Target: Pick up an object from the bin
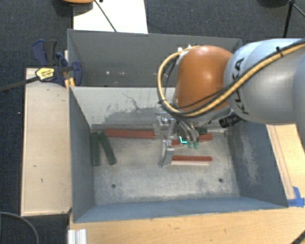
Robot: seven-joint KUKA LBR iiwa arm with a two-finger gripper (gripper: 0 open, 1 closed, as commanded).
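My gripper [166, 159] hangs low over the middle of the bin floor, under the orange wrist cover. Its tip stands at the left end of a short red-brown bar [193, 159] that lies flat on the floor, and I cannot tell whether it touches the bar. A long red-brown bar [129, 133] lies along the back of the floor and runs behind the gripper. Nothing shows held in the gripper.
Two dark green bars [95, 149] [108, 150] lie side by side at the left of the floor, well away from the gripper. The arm reaches in from the right and covers the bin's back right part.
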